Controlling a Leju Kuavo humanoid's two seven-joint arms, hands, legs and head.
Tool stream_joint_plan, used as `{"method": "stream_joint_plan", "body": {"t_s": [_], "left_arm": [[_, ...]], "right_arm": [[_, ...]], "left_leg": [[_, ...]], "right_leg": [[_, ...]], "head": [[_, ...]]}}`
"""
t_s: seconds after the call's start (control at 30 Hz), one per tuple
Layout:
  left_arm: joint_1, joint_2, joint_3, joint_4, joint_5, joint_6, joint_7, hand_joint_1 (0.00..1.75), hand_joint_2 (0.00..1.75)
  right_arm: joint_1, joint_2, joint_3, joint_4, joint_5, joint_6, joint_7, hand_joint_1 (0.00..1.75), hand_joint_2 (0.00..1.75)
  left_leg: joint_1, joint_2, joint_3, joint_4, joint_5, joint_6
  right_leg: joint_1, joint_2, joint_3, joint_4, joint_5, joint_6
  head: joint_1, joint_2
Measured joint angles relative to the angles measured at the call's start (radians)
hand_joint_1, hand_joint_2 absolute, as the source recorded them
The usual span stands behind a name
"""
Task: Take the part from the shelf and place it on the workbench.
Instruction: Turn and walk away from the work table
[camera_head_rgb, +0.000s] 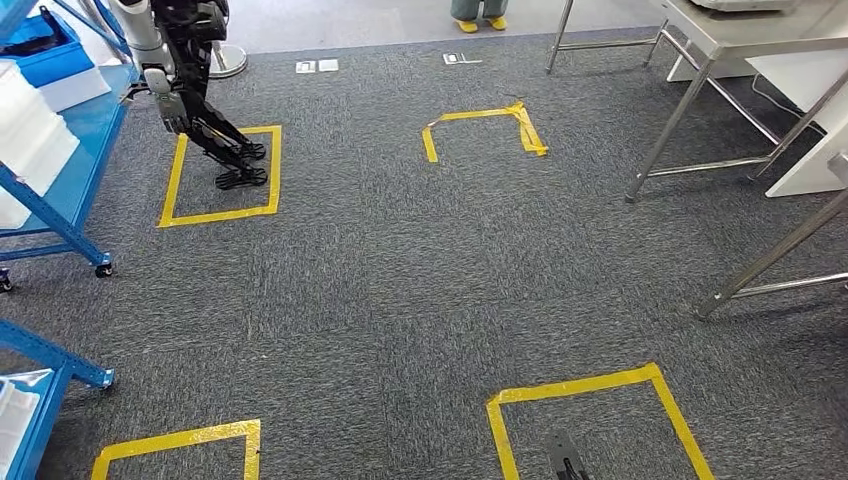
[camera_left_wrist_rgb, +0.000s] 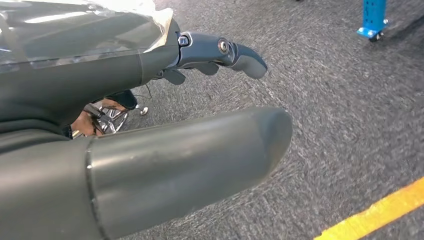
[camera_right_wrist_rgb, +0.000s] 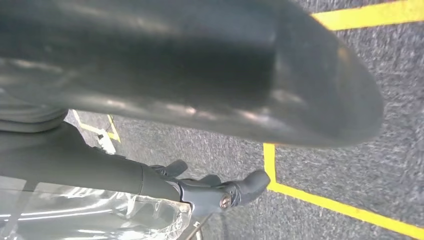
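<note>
At left edge of carpet, head view: blue shelf carrying white stacks. Cannot tell which is the part. Second robot stands in a yellow tape square beside the shelf. Steel workbench at far right.

Left hand: thumb and fingers extended, clear film lying over the back of the hand. Cannot tell if it grips anything.

Right hand: same pose, film over its back. Grip likewise unclear.
</note>
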Motion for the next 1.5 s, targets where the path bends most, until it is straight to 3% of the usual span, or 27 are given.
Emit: {"method": "stream_joint_plan", "body": {"t_s": [0.07,0.13,0.2,0.23,0.27,0.3,0.37,0.43,0.5,0.53,0.6,0.67,0.73,0.77,0.8,0.9,0.97,1.03,1.07,1.1,1.17,1.23,1.27,1.3,1.37,1.43,1.5], "left_arm": [[0.000,0.001,0.000,0.000,0.000,0.000,0.001,0.00,0.00],[-0.002,0.002,-0.001,0.000,0.000,0.000,0.001,0.00,0.00],[-0.003,0.002,-0.002,0.000,0.000,0.000,0.001,0.00,0.00],[-0.002,0.002,-0.002,0.000,0.000,0.000,0.001,0.00,0.00],[-0.001,0.002,-0.002,0.000,0.000,0.000,0.002,0.00,0.00],[-0.001,0.002,-0.002,0.000,0.000,0.000,0.002,0.00,0.00],[-0.001,0.002,-0.002,0.000,0.000,0.000,0.002,0.00,0.00],[-0.001,0.001,-0.003,0.001,-0.001,0.000,0.002,0.00,0.00],[0.002,0.002,-0.003,0.001,-0.003,-0.001,0.001,0.00,0.00],[0.004,0.002,-0.003,0.001,-0.005,-0.002,0.000,0.00,0.00],[0.005,0.002,-0.004,0.001,-0.008,-0.004,-0.002,0.00,0.00],[0.004,0.002,-0.004,0.001,-0.009,-0.007,-0.004,0.00,0.00],[0.005,0.002,-0.004,0.001,-0.009,-0.008,-0.005,0.00,0.00],[0.006,0.002,-0.004,0.001,-0.009,-0.008,-0.005,0.00,0.00],[0.007,0.003,-0.004,0.001,-0.008,-0.008,-0.005,0.00,0.00],[0.005,0.003,-0.005,0.001,-0.007,-0.006,-0.011,0.00,0.00],[0.005,0.003,-0.007,0.001,-0.008,-0.003,-0.018,0.00,0.00],[0.006,0.003,-0.012,0.001,-0.011,0.001,-0.024,0.00,0.00],[0.007,0.004,-0.015,0.001,-0.012,0.002,-0.027,0.00,0.00],[0.006,0.004,-0.018,0.001,-0.013,0.002,-0.029,0.00,0.00],[0.005,0.006,-0.022,0.001,-0.012,0.004,-0.032,0.00,0.00],[0.005,0.007,-0.023,0.001,-0.010,0.008,-0.033,0.00,0.00],[0.006,0.006,-0.023,0.001,-0.008,0.010,-0.033,0.00,0.00],[0.007,0.006,-0.022,0.001,-0.006,0.012,-0.033,0.00,0.00],[0.008,0.005,-0.022,0.001,0.000,0.016,-0.033,0.00,0.00],[0.008,0.004,-0.022,0.001,0.004,0.021,-0.033,0.00,0.00],[0.011,0.004,-0.022,0.001,0.006,0.024,-0.033,0.00,0.00]], "right_arm": [[-0.001,0.000,-0.004,-0.001,0.000,0.000,0.000,0.00,0.00],[0.001,-0.001,-0.007,-0.001,0.001,-0.001,0.000,0.00,0.00],[0.004,-0.002,-0.010,-0.001,0.001,-0.001,0.000,0.00,0.00],[0.006,-0.002,-0.011,-0.001,0.001,-0.001,0.001,0.00,0.00],[0.007,-0.003,-0.012,-0.001,0.001,-0.001,0.001,0.00,0.00],[0.006,-0.003,-0.012,-0.001,0.001,-0.001,0.001,0.00,0.00],[0.005,-0.003,-0.012,-0.001,0.001,-0.001,0.001,0.00,0.00],[0.005,-0.003,-0.012,-0.001,0.002,-0.001,0.001,0.00,0.00],[0.005,-0.002,-0.014,-0.001,0.002,-0.001,0.001,0.00,0.00],[0.005,-0.002,-0.016,-0.001,0.002,-0.002,0.001,0.00,0.00],[0.005,-0.002,-0.020,-0.001,0.001,-0.004,0.001,0.00,0.00],[0.009,-0.002,-0.023,-0.001,0.002,-0.007,0.001,0.00,0.00],[0.011,-0.002,-0.027,-0.001,0.002,-0.008,0.001,0.00,0.00],[0.011,-0.002,-0.028,-0.001,0.003,-0.008,0.001,0.00,0.00],[0.010,-0.002,-0.029,-0.001,0.004,-0.008,0.001,0.00,0.00],[0.009,-0.001,-0.032,-0.001,0.010,-0.008,-0.001,0.00,0.00],[0.007,-0.002,-0.035,-0.001,0.012,-0.008,-0.003,0.00,0.00],[0.004,-0.003,-0.037,-0.001,0.013,-0.008,-0.004,0.00,0.00],[0.003,-0.003,-0.038,-0.001,0.013,-0.009,-0.006,0.00,0.00],[0.004,-0.003,-0.038,-0.001,0.013,-0.009,-0.008,0.00,0.00],[0.007,-0.004,-0.040,-0.001,0.015,-0.009,-0.013,0.00,0.00],[0.011,-0.006,-0.041,-0.001,0.019,-0.009,-0.017,0.00,0.00],[0.011,-0.007,-0.041,-0.001,0.021,-0.010,-0.018,0.00,0.00],[0.011,-0.007,-0.041,-0.001,0.024,-0.010,-0.019,0.00,0.00],[0.011,-0.008,-0.041,-0.001,0.030,-0.010,-0.021,0.00,0.00],[0.010,-0.009,-0.041,-0.001,0.035,-0.010,-0.021,0.00,0.00],[0.010,-0.009,-0.041,-0.001,0.036,-0.010,-0.021,0.00,0.00]], "left_leg": [[0.001,-0.017,0.002,-0.010,0.008,0.015],[0.004,-0.034,0.002,-0.015,0.014,0.025],[0.003,-0.055,-0.001,-0.015,0.017,0.029],[0.002,-0.066,-0.002,-0.014,0.017,0.029],[0.002,-0.077,-0.002,-0.014,0.018,0.029],[0.003,-0.089,-0.001,-0.014,0.019,0.028],[0.001,-0.111,-0.001,-0.012,0.021,0.023],[-0.003,-0.127,-0.004,-0.011,0.024,0.014],[-0.002,-0.142,-0.009,-0.014,0.030,0.002],[-0.002,-0.136,-0.012,-0.011,0.027,-0.003],[-0.002,-0.095,-0.036,0.041,-0.011,-0.012],[0.000,-0.054,-0.092,0.166,-0.082,-0.019],[0.004,-0.046,-0.138,0.267,-0.117,-0.025],[0.005,-0.043,-0.136,0.267,-0.107,-0.027],[0.007,-0.037,-0.115,0.228,-0.082,-0.027],[0.005,0.015,-0.010,0.038,-0.008,-0.021],[-0.002,0.027,0.011,-0.006,-0.001,-0.010],[-0.004,0.006,0.009,-0.010,0.004,0.005],[-0.003,-0.003,0.009,-0.013,0.008,0.012],[0.000,-0.012,0.009,-0.017,0.012,0.019],[0.003,-0.032,0.006,-0.019,0.016,0.028],[0.003,-0.056,0.003,-0.019,0.018,0.031],[0.003,-0.067,0.003,-0.018,0.018,0.030],[0.004,-0.080,0.004,-0.018,0.019,0.030],[0.004,-0.104,0.004,-0.016,0.020,0.024],[0.000,-0.125,0.002,-0.013,0.021,0.014],[0.000,-0.141,-0.003,-0.015,0.026,0.001]], "right_leg": [[-0.004,0.023,-0.011,0.027,-0.018,0.007],[-0.008,0.068,-0.061,0.133,-0.070,0.003],[-0.008,0.089,-0.126,0.266,-0.117,-0.001],[-0.008,0.092,-0.142,0.297,-0.122,0.002],[-0.008,0.093,-0.138,0.285,-0.110,0.008],[-0.009,0.098,-0.114,0.235,-0.084,0.016],[-0.011,0.130,-0.044,0.087,-0.027,0.024],[-0.010,0.152,-0.008,0.007,-0.001,0.017],[-0.009,0.140,-0.004,-0.002,0.005,0.003],[-0.011,0.132,-0.001,-0.004,0.009,-0.004],[-0.018,0.111,0.001,-0.009,0.014,-0.019],[-0.016,0.088,0.000,-0.009,0.014,-0.029],[-0.013,0.063,-0.002,-0.009,0.013,-0.030],[-0.013,0.052,-0.002,-0.009,0.013,-0.030],[-0.013,0.041,-0.001,-0.009,0.012,-0.030],[-0.006,0.017,0.003,-0.006,0.004,-0.021],[0.002,0.001,0.007,-0.006,-0.001,-0.012],[0.001,-0.004,0.011,-0.004,-0.005,-0.003],[-0.001,0.012,0.005,0.010,-0.014,0.000],[-0.003,0.036,-0.011,0.044,-0.033,0.001],[-0.007,0.081,-0.071,0.168,-0.090,-0.005],[-0.009,0.091,-0.128,0.283,-0.126,-0.003],[-0.010,0.092,-0.134,0.291,-0.122,0.003],[-0.012,0.095,-0.121,0.258,-0.101,0.013],[-0.019,0.122,-0.056,0.114,-0.041,0.030],[-0.022,0.148,-0.014,0.015,-0.005,0.028],[-0.018,0.143,-0.006,0.002,0.003,0.012]], "head": [[0.001,0.000],[0.002,0.000],[0.002,0.000],[0.002,0.000],[0.002,0.000],[0.002,0.000],[0.002,0.000],[0.001,0.000],[0.001,0.000],[0.000,0.000],[-0.003,0.000],[-0.006,0.000],[-0.006,0.000],[-0.006,0.000],[-0.006,0.000],[-0.005,0.000],[-0.002,0.000],[0.000,0.000],[0.000,0.000],[0.001,0.000],[0.002,0.000],[0.002,0.000],[0.002,0.000],[0.002,0.000],[0.003,0.000],[0.002,0.000],[0.001,0.000]]}}
